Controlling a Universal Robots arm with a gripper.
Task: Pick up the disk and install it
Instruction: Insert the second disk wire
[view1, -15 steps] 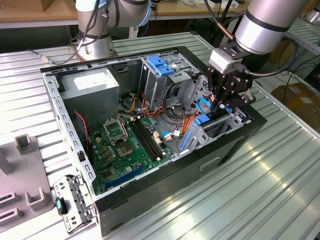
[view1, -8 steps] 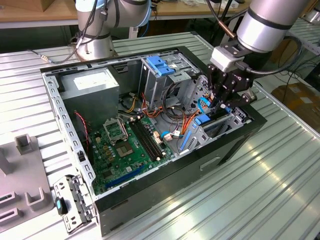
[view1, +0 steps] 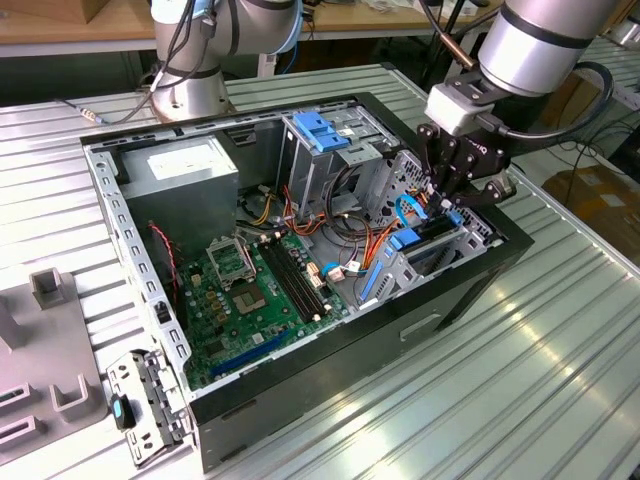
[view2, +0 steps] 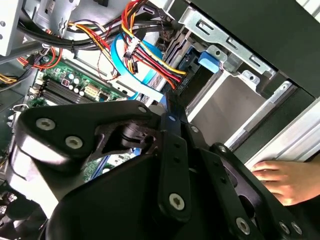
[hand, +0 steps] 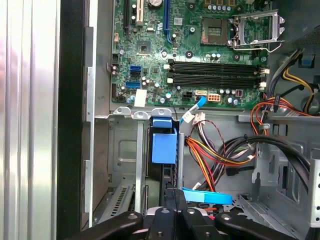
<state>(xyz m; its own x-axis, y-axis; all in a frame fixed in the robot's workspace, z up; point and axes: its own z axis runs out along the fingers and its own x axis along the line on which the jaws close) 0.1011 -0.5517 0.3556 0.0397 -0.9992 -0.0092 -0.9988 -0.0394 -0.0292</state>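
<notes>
Blue-railed disk (hand: 164, 150) standing on edge in the case's drive bay (view1: 440, 250), long axis downward, fingers (view1: 452, 205) nearly shut at its top edge

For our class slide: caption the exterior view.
Robot gripper at the disk in an open computer case.

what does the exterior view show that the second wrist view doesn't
Exterior view alone: the whole open computer case on a ribbed metal table, the grey power supply box, and the arm reaching into the drive bay.
Second wrist view alone: a person's hand resting beside the case.
Both: the pincer, the green circuit board and coloured cables.
</notes>
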